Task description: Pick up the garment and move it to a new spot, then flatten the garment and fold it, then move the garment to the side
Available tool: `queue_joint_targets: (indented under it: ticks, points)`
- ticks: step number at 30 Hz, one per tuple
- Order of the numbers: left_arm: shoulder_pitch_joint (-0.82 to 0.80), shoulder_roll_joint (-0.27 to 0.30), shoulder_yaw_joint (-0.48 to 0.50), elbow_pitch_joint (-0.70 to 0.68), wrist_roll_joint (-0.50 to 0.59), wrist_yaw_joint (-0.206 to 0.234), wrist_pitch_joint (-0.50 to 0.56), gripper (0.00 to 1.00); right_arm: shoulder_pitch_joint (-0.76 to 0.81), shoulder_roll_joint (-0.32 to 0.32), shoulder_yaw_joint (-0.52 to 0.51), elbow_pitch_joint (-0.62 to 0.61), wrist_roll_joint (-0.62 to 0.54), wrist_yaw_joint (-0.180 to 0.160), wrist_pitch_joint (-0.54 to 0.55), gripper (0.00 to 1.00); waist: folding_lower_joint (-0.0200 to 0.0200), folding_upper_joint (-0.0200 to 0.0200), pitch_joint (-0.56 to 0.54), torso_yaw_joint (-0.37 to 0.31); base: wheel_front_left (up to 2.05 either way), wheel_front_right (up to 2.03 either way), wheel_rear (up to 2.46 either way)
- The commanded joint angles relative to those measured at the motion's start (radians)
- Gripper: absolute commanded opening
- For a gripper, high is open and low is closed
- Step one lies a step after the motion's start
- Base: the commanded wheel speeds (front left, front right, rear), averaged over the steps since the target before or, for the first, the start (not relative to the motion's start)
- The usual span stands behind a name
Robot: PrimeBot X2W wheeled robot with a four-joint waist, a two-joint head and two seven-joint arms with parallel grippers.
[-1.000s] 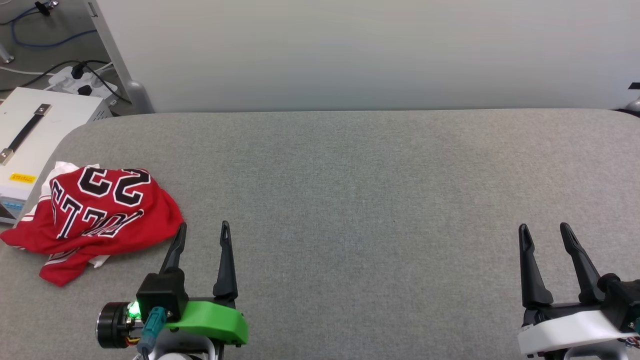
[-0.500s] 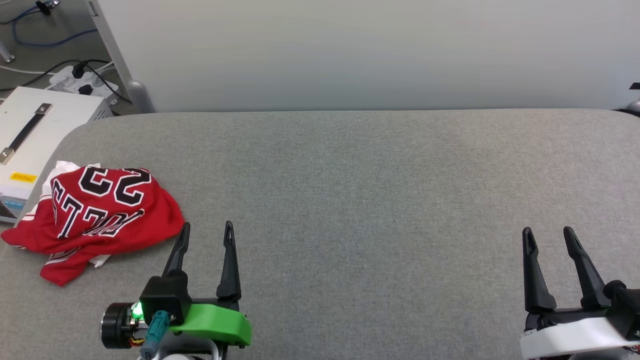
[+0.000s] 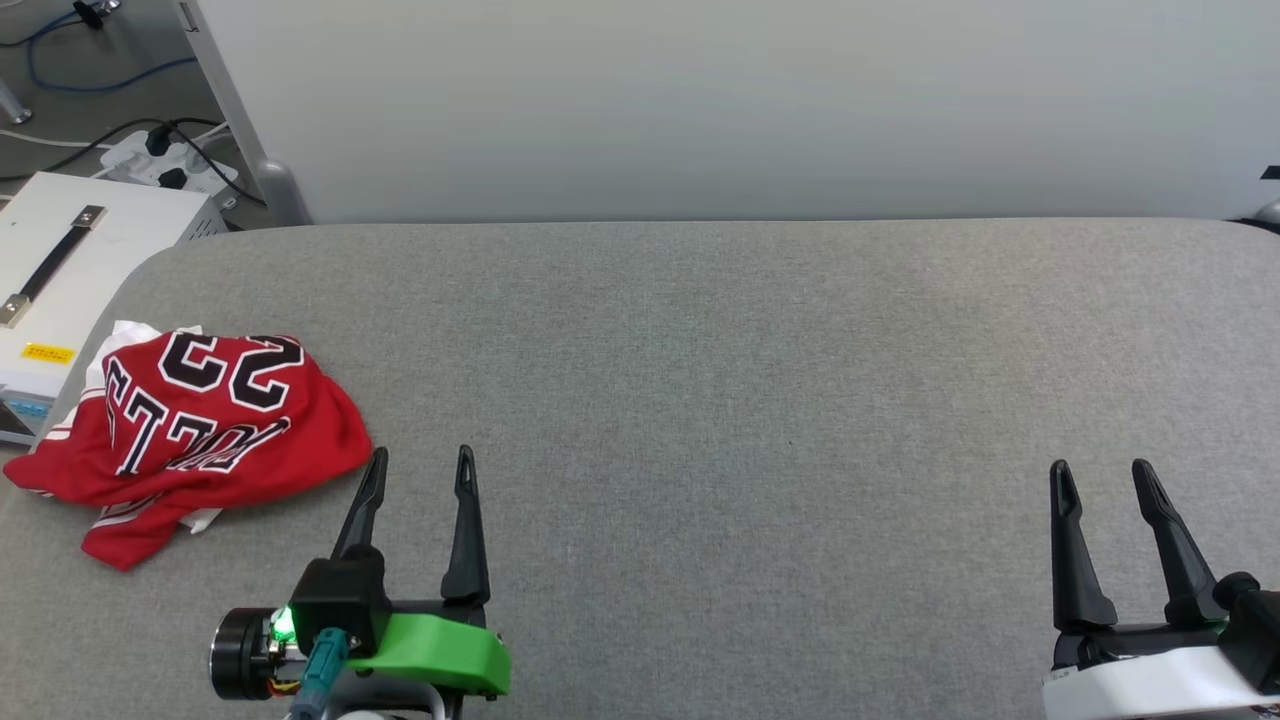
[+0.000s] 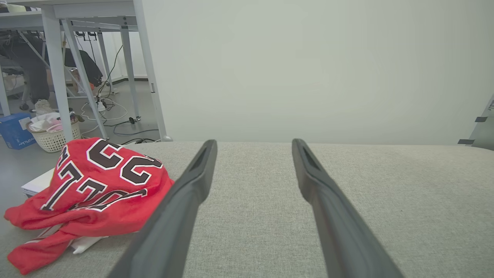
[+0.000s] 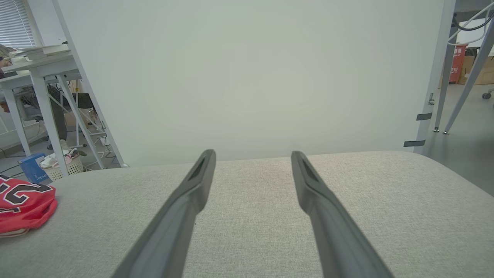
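Observation:
The garment [image 3: 200, 425] lies crumpled near the left edge of the grey table [image 3: 750, 400], red with black white-edged print facing up and a white sleeve peeking out beneath. In the left wrist view the garment [image 4: 92, 189] sits left of my fingers. My left gripper [image 3: 420, 460] stands open just right of its lower edge, holding nothing. Far to the right, my right gripper [image 3: 1100, 470] is open above bare fabric. The right wrist view catches the garment [image 5: 23, 208] at its left edge.
A white equipment case [image 3: 70, 270] with a strap handle stands beside the table's left end, close to the garment. A pale wall panel [image 3: 750, 100] backs the table. Cables and a power strip [image 3: 170, 160] lie on the floor at the back left.
Both grippers have drawn back slightly toward the lower edge of the head view, still open. The garment has not moved.

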Motion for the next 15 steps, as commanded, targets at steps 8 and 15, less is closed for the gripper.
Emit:
queue_joint_targets:
  ticks: [8,15]
  points:
    - [0.015,-0.004,-0.003,0.005,0.005,0.011,-0.006,1.0,0.019,0.0,0.006,0.005,-0.002,-0.001,-0.009,1.0,0.0,-0.0001,0.0,0.001,0.0,0.0,0.0]
    - [0.016,-0.004,-0.003,0.006,0.006,0.013,-0.006,1.0,0.019,0.0,0.008,0.006,-0.004,-0.001,-0.009,1.0,0.0,-0.0001,0.005,0.002,0.0,0.0,0.0]
